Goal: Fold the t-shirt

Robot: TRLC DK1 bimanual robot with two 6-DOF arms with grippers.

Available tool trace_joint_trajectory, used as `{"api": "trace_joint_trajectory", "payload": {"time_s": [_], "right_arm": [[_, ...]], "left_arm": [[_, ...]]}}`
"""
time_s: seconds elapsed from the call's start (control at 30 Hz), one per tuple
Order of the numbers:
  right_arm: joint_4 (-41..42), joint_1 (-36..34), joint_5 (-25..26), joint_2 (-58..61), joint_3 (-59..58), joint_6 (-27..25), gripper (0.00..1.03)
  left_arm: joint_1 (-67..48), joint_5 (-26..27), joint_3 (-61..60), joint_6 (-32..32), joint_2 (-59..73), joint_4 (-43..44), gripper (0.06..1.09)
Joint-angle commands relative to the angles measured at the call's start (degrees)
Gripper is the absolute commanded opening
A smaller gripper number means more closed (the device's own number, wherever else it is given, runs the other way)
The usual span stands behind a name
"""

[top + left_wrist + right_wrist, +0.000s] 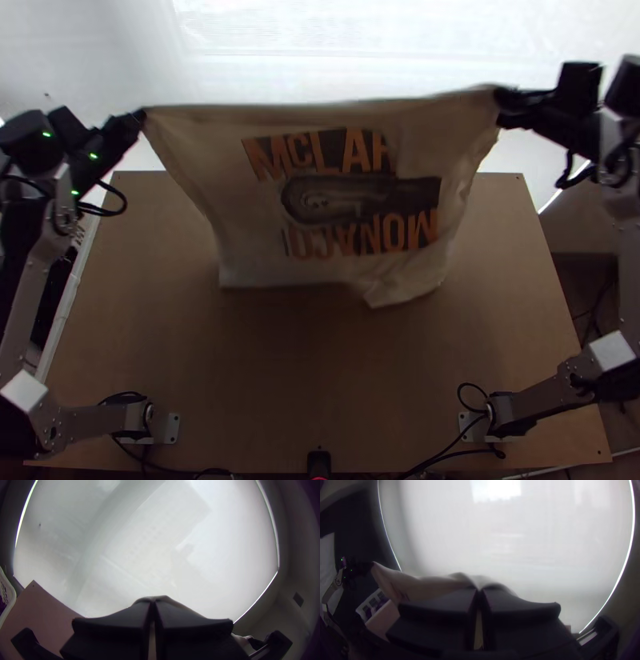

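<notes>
The cream t-shirt (240,232) with a dark and orange print hangs stretched above the table in the top view, its lower edge uneven with a crumpled part at the right. My left gripper (140,118) is shut on its upper left corner; my right gripper (502,100) is shut on the upper right corner. In the left wrist view a rim of the t-shirt (163,598) pokes out past my left gripper (152,605). In the right wrist view the t-shirt (426,586) stretches away from my right gripper (480,591) toward the other arm.
The wooden table (320,384) lies beneath the cloth, with a white screen (384,48) beyond its far edge. A light basket (10,595) shows at the side of the left wrist view. Cables (448,456) run along the table's near edge.
</notes>
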Motion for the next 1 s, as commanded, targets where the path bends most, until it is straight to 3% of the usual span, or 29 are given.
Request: {"api": "trace_joint_trajectory", "payload": {"time_s": [0.0,0.27,0.53,0.83,0.97], "right_arm": [[-4.7,-0.3,-0.1,-6.5,14.8,3.2,0.03],[-14.0,1.8,-1.7,-22.5,13.1,3.2,0.03],[-25.6,1.8,-1.8,-30.3,15.8,1.6,0.03],[-25.8,1.9,-1.9,-29.2,15.9,1.5,0.03],[-23.6,1.8,-1.8,-26.5,10.3,-0.5,0.03]], "left_arm": [[0.1,-0.1,18.5,-4.4,-6.3,-11.9,0.09],[0.3,0.9,27.6,-5.7,-16.7,-23.4,0.09],[0.2,1.4,30.1,-5.5,-23.6,-31.1,0.09],[0.2,1.4,29.0,-4.7,-24.4,-33.5,0.09],[0.2,1.7,21.7,-4.1,-24.3,-33.1,0.09]]}}
